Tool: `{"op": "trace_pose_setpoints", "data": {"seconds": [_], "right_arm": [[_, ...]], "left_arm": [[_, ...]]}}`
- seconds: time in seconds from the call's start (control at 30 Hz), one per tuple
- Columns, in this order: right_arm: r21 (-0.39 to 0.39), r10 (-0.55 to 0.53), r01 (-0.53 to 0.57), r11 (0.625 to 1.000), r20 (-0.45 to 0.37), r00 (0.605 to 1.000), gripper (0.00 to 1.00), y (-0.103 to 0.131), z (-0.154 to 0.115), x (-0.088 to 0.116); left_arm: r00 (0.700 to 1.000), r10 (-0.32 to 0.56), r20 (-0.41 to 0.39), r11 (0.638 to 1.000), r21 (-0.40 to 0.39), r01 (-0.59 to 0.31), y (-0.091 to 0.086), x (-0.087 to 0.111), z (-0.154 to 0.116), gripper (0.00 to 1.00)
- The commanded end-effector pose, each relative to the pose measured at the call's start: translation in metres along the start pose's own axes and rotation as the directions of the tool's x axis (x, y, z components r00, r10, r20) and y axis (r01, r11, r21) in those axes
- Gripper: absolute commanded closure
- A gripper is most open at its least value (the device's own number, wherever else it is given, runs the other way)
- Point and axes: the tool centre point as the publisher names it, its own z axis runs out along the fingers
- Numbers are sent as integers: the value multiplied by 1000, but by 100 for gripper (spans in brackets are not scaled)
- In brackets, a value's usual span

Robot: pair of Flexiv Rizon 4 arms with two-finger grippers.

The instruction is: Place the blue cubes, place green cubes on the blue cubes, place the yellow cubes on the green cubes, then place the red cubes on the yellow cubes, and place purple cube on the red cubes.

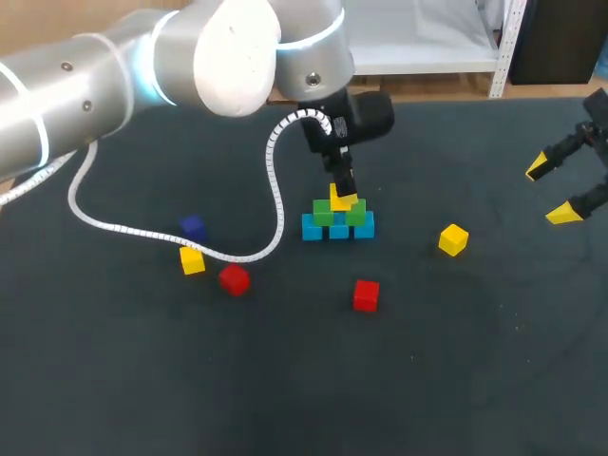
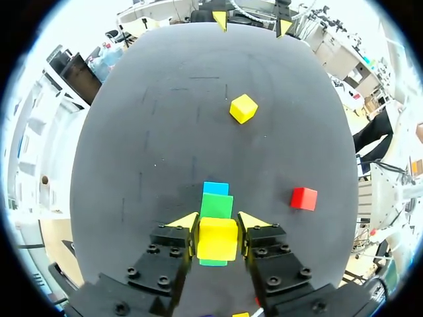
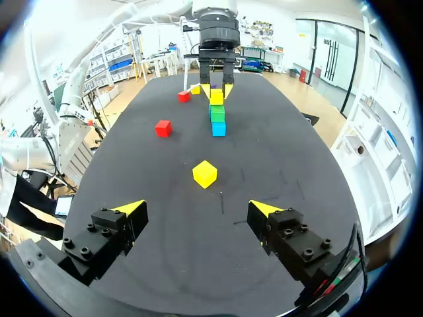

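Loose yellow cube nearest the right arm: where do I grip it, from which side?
From above, right gripper pinching two opposite side faces of the yellow cube. It lies flat with nothing beside it, but turned corner-on to the gripper, so probably rotate the wrist first.

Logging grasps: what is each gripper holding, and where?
Left gripper clamps a yellow cube by two opposite sides; right gripper holds nothing.

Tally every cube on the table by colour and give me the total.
Blue cubes: 3
Green cubes: 2
Yellow cubes: 3, counting the yellow cube held in the left gripper
Red cubes: 2
Purple cube: 1
Total: 11
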Motion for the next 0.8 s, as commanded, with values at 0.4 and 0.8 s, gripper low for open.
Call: {"op": "trace_pose_setpoints", "data": {"seconds": [0.4, 0.8], "right_arm": [[-1, -1, 1, 1000, 3, 1000, 0, -1, 0, 1], [-1, -1, 1, 1000, 3, 1000, 0, -1, 0, 1]], "left_arm": [[1000, 0, -2, 1000, 8, 0, 2, 1, 1, 100], [1000, 1, -4, 1000, 13, -1, 2, 2, 3, 100]]}}
